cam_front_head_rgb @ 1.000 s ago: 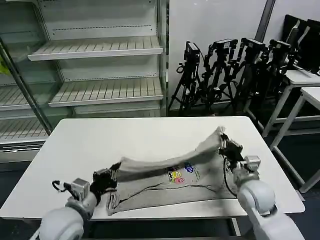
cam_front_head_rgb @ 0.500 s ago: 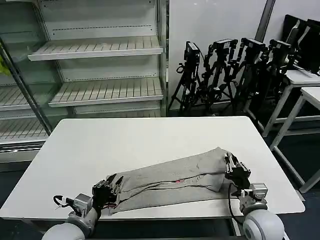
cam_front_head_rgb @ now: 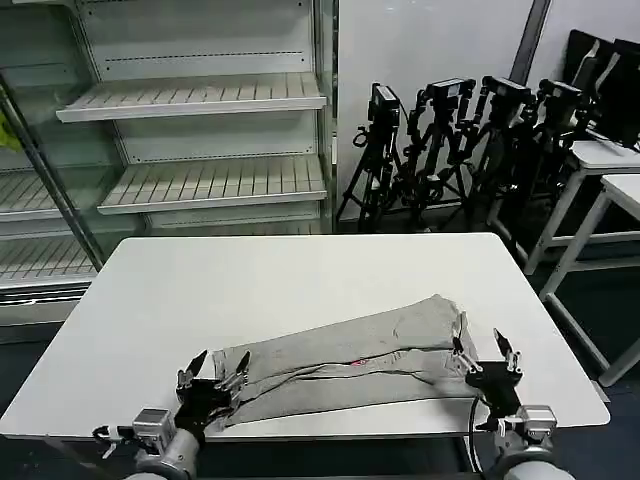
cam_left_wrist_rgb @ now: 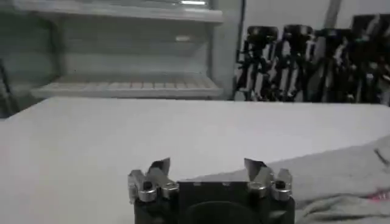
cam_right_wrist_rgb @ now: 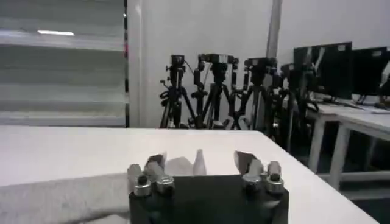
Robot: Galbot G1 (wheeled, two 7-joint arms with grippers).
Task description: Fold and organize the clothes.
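The clothes, a light grey T-shirt, lie folded into a long band along the front of the white table, with a sliver of the print peeking out at the fold. My left gripper is open at the band's left end, near the table's front edge. My right gripper is open just off the band's right end. In the left wrist view the open left gripper has grey cloth beside it. Over in the right wrist view the open right gripper has the cloth to one side.
Empty white shelves stand behind the table at the back left. A row of black camera tripods stands at the back right, beside white side tables. The far half of the table is bare.
Both grippers have let go of the T-shirt, opened and drawn back toward the front edge. The cloth, lifted a second ago with its print showing, now lies flat and folded.
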